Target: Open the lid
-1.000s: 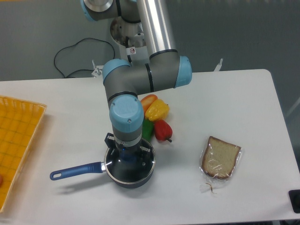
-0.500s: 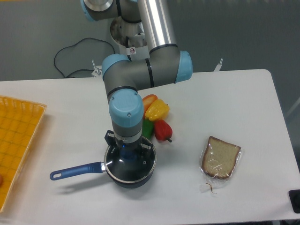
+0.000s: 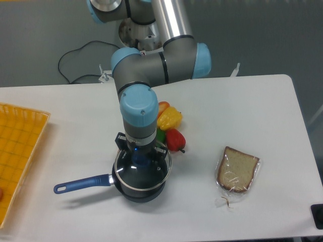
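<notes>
1. White bench; dark blue saucepan near front edge.
2. Glass lid tilted over saucepan, rim shifted right.
3. Fingers pinching lid's blue knob.

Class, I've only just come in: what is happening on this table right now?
The robot arm's hand is down on the blue knob of the glass lid, which looks raised a little and tilted off the blue saucepan, so the pan is starting to open. The grip itself is visible below the wrist. Peppers sit just behind the pan, a wrapped slice of bread lies to the right, and a yellow tray is at the left edge.
</notes>
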`<state>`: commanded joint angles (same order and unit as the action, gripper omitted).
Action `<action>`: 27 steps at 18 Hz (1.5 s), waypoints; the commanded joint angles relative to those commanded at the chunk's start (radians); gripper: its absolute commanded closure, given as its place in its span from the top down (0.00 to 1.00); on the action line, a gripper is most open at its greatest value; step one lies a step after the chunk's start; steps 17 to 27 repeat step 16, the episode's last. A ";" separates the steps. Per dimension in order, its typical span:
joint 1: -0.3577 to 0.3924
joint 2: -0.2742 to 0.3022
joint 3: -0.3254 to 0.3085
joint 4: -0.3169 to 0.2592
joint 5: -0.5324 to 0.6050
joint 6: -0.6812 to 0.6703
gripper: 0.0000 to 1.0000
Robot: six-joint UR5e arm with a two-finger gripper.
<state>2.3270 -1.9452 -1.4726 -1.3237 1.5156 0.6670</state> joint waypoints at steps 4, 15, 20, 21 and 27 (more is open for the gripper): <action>0.040 0.020 0.000 -0.029 0.002 0.075 0.54; 0.115 0.048 -0.005 -0.086 0.000 0.229 0.53; 0.124 0.049 -0.006 -0.088 0.000 0.230 0.52; 0.124 0.049 -0.006 -0.088 0.000 0.230 0.52; 0.124 0.049 -0.006 -0.088 0.000 0.230 0.52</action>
